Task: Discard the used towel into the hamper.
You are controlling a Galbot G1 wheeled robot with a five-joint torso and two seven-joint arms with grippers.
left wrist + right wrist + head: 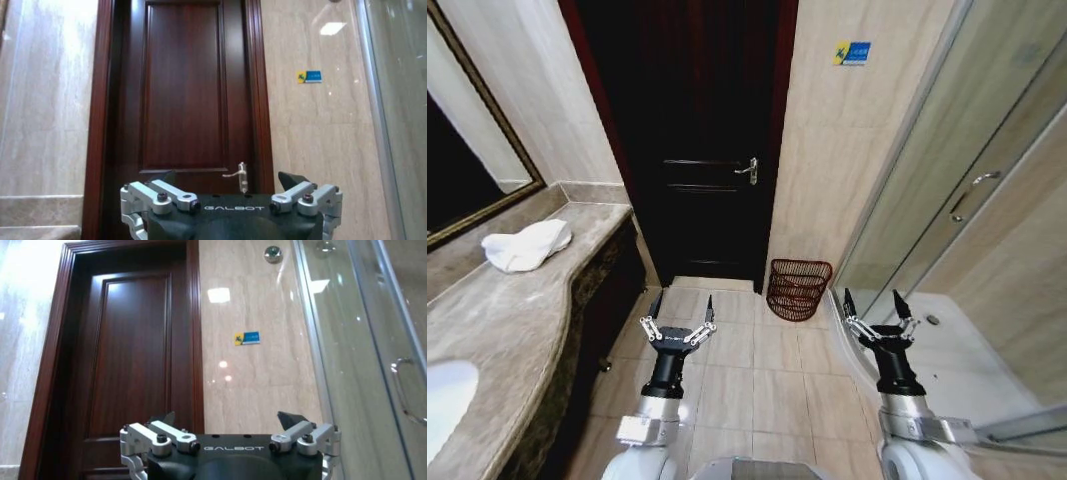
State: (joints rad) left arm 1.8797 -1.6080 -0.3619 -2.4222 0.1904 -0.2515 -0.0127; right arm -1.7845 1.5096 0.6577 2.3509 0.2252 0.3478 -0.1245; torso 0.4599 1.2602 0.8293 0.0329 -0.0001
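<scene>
A small bathroom seen from above by the robot's head camera. At the left edge of the frame runs a marble vanity counter (547,300), and on it, at middle left, lies a crumpled white towel (525,245), the thing to be thrown away. The hamper (798,288), a dark reddish-brown lattice basket, stands on the tiled floor (747,370) just right of centre, against the beige wall and beside a dark wooden door (692,140). At lower centre the left gripper (677,322) and at lower right the right gripper (877,312) are both held out over the floor, fingers spread apart and grasping nothing; neither is near the towel or the hamper. As a judgement of risk: the towel and hamper are well apart, on opposite sides of the room, so the robot probably has to reach left over the counter edge and then carry the cloth across, and a shallow pinch on loose fabric could let it slip and fall to the floor. The hamper looks light and stands close to a glass shower screen (947,180) at the right, so an arm swinging in could tip the basket or strike the glass. A trailing corner of towel might drape over the rim instead of dropping inside. Readable writing: "GALBOT" in pale letters on the black body of each gripper in the wrist views. A small blue and yellow sticker (851,52) sits on the wall at upper right; its text is too small to read.
</scene>
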